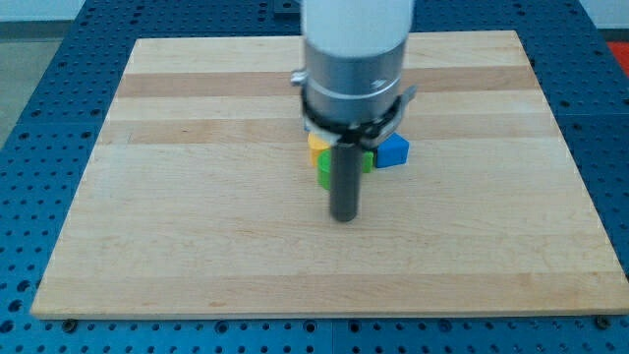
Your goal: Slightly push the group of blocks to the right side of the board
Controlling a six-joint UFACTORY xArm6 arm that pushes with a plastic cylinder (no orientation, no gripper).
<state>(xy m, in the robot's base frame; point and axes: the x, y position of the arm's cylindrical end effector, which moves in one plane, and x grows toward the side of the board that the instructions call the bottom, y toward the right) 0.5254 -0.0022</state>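
A tight group of blocks sits near the middle of the wooden board (197, 246), partly hidden behind my rod and the arm's body. I see a blue block (393, 150) on the group's right, a yellow block (316, 145) on its left, and a green block (323, 173) below the yellow one, with a green sliver (367, 161) showing to the right of the rod. Their shapes are too hidden to tell. My tip (344, 217) rests on the board just below the group, under the green block. More blocks may lie hidden behind the arm.
The board lies on a blue perforated table (39, 118). The arm's grey and white body (354, 59) hangs over the board's upper middle and hides the area above the blocks.
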